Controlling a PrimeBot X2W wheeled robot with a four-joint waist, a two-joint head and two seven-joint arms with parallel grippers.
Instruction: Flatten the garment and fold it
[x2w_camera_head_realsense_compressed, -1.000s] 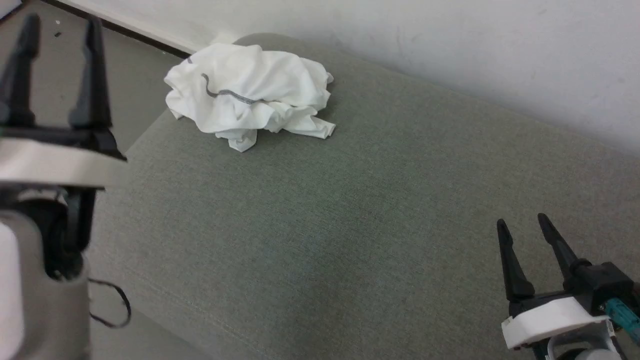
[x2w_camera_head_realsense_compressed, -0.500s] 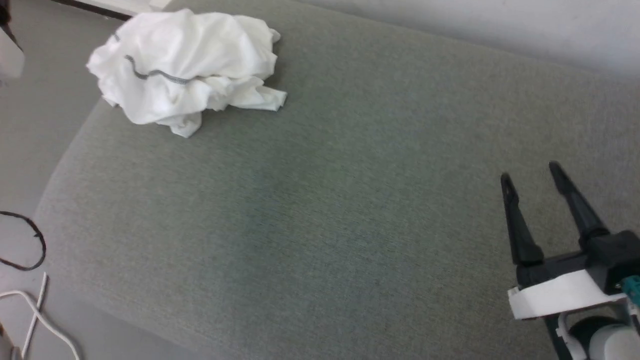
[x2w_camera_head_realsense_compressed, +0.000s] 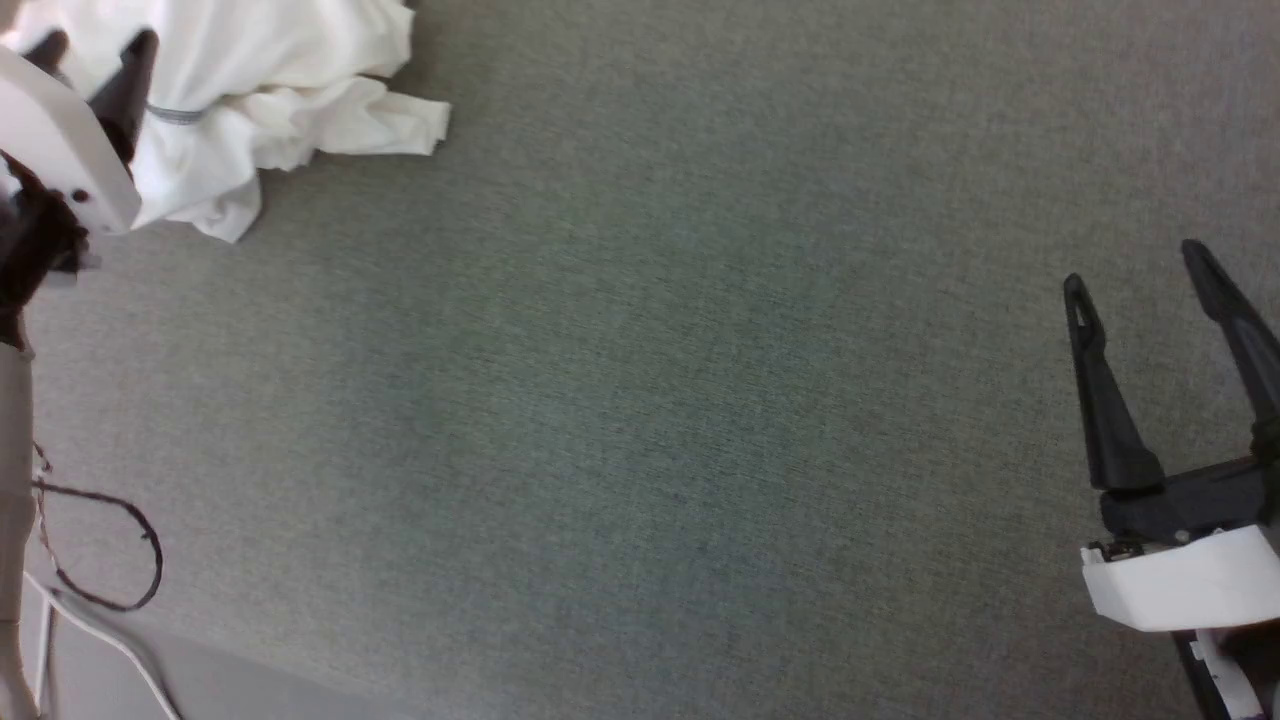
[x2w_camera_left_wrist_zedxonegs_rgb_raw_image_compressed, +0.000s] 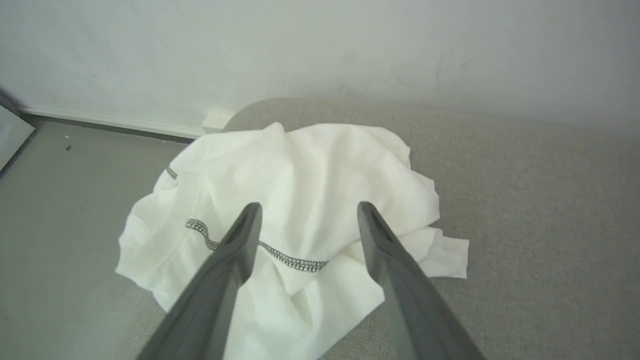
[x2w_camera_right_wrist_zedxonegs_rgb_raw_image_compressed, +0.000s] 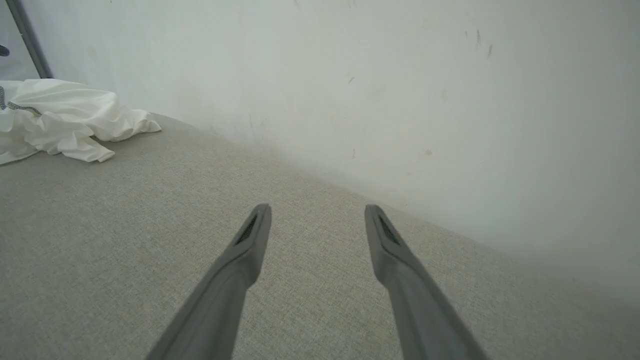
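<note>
The garment (x2w_camera_head_realsense_compressed: 280, 90) is a crumpled white heap with a dark zigzag seam, lying at the far left end of the grey-green padded surface (x2w_camera_head_realsense_compressed: 640, 400). My left gripper (x2w_camera_head_realsense_compressed: 95, 45) hovers open in front of the heap, apart from it. In the left wrist view its fingers (x2w_camera_left_wrist_zedxonegs_rgb_raw_image_compressed: 235, 260) frame the garment (x2w_camera_left_wrist_zedxonegs_rgb_raw_image_compressed: 310, 165) with nothing between them. My right gripper (x2w_camera_head_realsense_compressed: 1135, 268) stands open and empty over bare fabric at the right. From the right wrist, that gripper (x2w_camera_right_wrist_zedxonegs_rgb_raw_image_compressed: 317, 207) points toward the wall, with the garment (x2w_camera_right_wrist_zedxonegs_rgb_raw_image_compressed: 65, 120) far off to the left.
A white wall (x2w_camera_right_wrist_zedxonegs_rgb_raw_image_compressed: 375, 75) runs close behind the surface. Grey floor (x2w_camera_left_wrist_zedxonegs_rgb_raw_image_compressed: 55, 210) lies past its rounded left end. A black cable loop (x2w_camera_head_realsense_compressed: 140, 560) hangs from my left arm, and a white cable (x2w_camera_head_realsense_compressed: 100, 630) lies on the floor at the lower left.
The head camera has tilted, so the garment now sits in the picture's top left corner. My left gripper has come down in front of the heap. Both grippers stay open.
</note>
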